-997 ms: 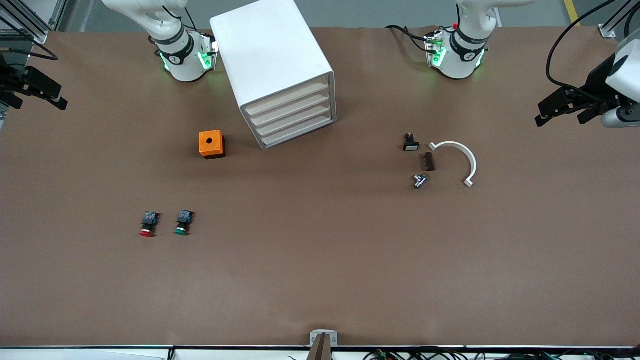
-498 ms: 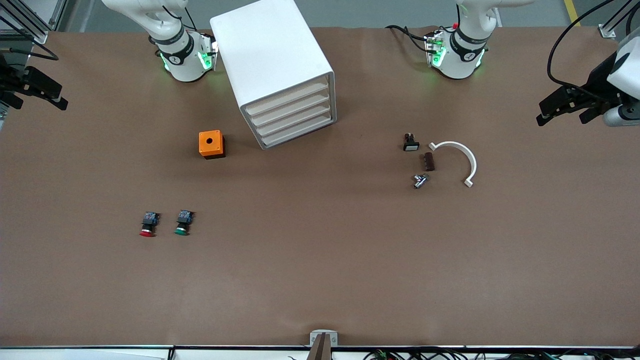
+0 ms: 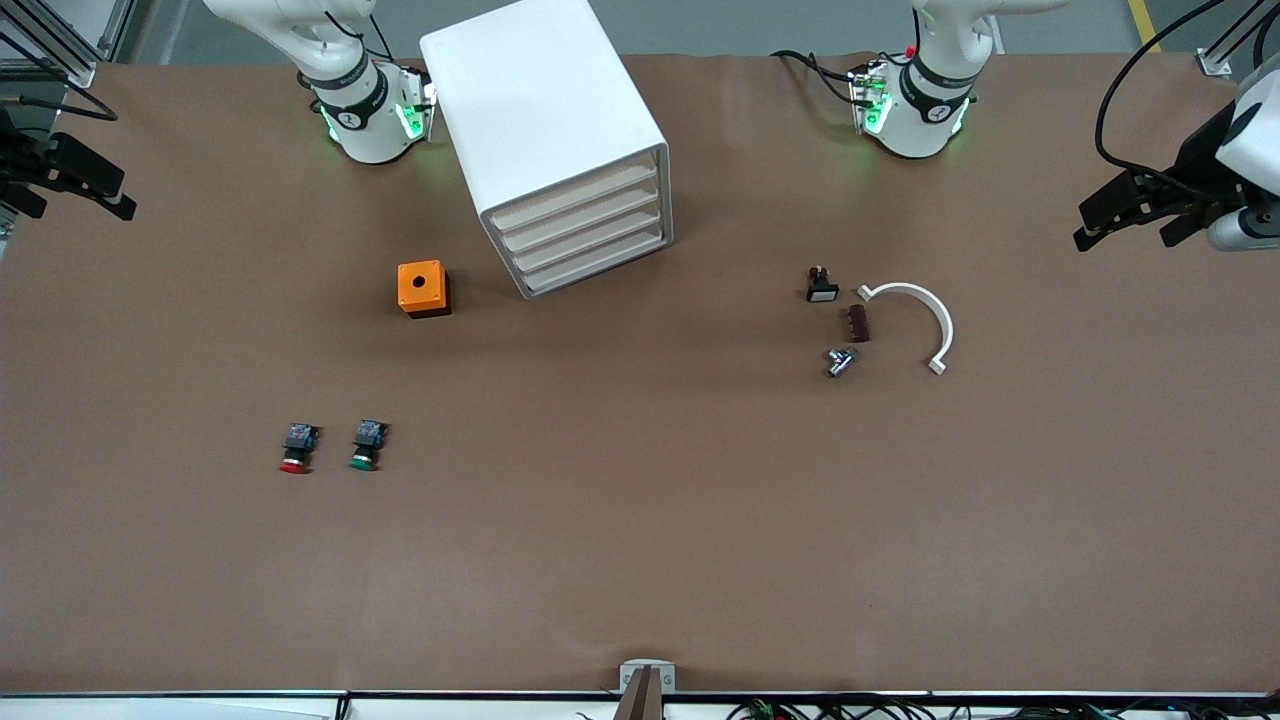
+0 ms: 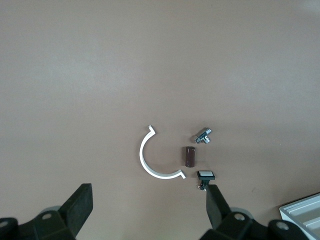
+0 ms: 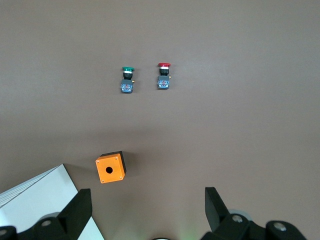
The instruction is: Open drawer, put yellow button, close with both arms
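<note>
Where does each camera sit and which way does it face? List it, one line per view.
Front view: high, facing the robots; shows both arm bases, left gripper, right gripper, drawer cabinet.
Left wrist view: looks down past its open fingers at the white curved bracket.
Right wrist view: looks down past its open fingers at the orange box, green-capped button, red-capped button.
Shared: all three show the drawer cabinet.

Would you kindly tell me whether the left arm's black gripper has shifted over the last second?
No: the left gripper has stayed practically in place, open.
</note>
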`<state>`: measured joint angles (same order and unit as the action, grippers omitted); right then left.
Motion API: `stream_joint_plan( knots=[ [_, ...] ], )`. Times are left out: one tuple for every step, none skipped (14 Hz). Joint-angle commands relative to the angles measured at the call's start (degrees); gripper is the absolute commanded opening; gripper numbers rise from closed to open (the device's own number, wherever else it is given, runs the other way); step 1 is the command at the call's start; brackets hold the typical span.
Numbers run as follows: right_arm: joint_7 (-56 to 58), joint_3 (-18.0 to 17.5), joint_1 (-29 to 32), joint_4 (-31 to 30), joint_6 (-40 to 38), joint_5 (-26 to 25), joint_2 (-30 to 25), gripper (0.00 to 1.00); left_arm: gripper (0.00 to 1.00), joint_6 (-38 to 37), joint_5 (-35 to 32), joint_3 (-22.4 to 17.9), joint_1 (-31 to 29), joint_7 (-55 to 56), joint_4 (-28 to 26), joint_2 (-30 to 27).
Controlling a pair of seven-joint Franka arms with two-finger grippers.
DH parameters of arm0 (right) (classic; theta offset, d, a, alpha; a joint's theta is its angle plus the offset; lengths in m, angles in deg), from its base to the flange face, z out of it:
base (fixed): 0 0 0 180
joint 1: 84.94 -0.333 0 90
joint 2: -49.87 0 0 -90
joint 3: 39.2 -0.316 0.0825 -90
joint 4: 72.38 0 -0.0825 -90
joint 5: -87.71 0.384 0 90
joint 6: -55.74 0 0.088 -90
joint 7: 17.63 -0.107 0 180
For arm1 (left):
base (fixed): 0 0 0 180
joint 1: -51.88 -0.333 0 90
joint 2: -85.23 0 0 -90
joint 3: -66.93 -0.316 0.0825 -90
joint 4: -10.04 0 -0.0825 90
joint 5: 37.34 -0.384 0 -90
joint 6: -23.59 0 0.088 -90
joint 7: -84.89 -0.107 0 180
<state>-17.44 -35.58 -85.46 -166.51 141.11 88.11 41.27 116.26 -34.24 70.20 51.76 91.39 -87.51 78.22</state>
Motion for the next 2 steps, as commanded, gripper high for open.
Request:
stream_joint_plan(
  knots=[
    [0.5,-0.1,0.3,-0.9,-0.1,-0.7,-1.0,1.00,1.00,-1.1,-1.4,0.9,-0.8,-1.1,1.2,0.3],
    [0.5,-0.1,0.3,-0.9,-0.2,-0.7,-1.0,1.00,1.00,-1.1,-1.3,0.9,-0.8,-1.1,1.1,0.3]
  ],
)
